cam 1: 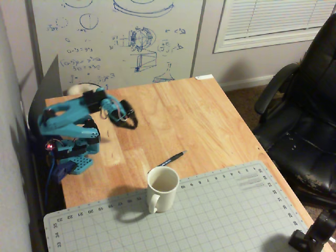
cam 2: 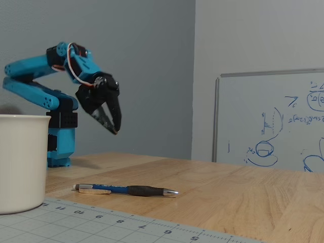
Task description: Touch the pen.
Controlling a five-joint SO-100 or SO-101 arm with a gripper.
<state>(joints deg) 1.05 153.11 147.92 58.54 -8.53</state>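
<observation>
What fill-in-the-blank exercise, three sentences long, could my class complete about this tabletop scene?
1. The pen lies flat on the ____ table.
2. The white mug stands on the gridded cutting ____.
3. The gripper hangs ____ the table, not touching the pen.

Missing words: wooden; mat; above

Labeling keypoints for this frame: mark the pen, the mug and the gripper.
pen (cam 2: 144, 191): low side fixed view, on the black grip section.
white mug (cam 1: 153, 199): high-angle fixed view, on the outer wall below the rim.
gripper (cam 2: 115, 130): low side fixed view, midway between the black fingertips, above the table.
</observation>
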